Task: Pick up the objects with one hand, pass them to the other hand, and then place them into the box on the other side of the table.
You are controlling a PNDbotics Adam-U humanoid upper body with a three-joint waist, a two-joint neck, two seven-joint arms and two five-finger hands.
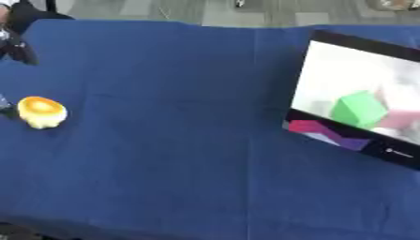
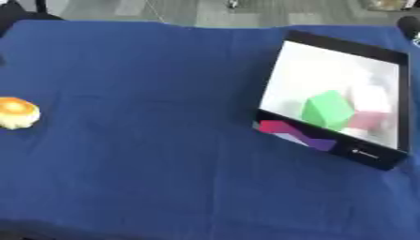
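A yellow-orange rounded object (image 1: 41, 111) sits at 9 o'clock on the blue tabletop (image 1: 180, 140). The box (image 2: 344, 51) at 3 o'clock holds a green block (image 2: 326, 109). The left hand (image 1: 18, 49) shows dark at 10 o'clock, and I cannot tell how its fingers are set.

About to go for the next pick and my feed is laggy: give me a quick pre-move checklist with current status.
1. Next object located: ok. A yellow-orange rounded object sits on the blue tablecloth at the robot's left edge.
2. Object free of clutter: ok, nothing touching it that shows.
3. Box ready: ok. The black-rimmed box lies on the right, open side up.
4. Room in the box: ok. A green block and a pink block are inside, white floor bare beside them.
5. Left hand position: cannot tell, only a dark shape at the upper left.
6. Right hand ready to receive: cannot tell, only a dark tip at the upper right edge.
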